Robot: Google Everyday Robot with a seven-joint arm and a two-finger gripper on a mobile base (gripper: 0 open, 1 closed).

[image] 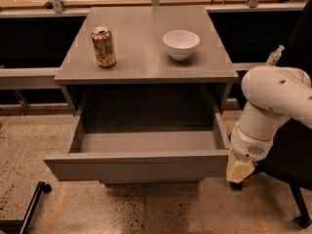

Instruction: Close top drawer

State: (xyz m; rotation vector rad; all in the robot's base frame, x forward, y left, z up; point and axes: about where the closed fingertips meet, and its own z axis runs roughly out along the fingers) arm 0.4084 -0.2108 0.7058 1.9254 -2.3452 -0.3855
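Observation:
The top drawer (136, 165) is a wide shallow grey box, pulled fully out of the grey cabinet (146, 57), and its inside holds nothing. Its plain flat front panel faces me at the bottom of the view. My gripper (240, 172) hangs at the end of the white arm (273, 101), just off the right end of the drawer's front panel, at about the panel's height. It looks close to the panel's right corner; I cannot tell if it touches.
A brown drink can (104, 47) and a white bowl (181, 44) stand on the cabinet top. A black office chair (292, 169) stands at the right behind the arm. A black wheeled leg (29, 204) lies at the lower left on the speckled floor.

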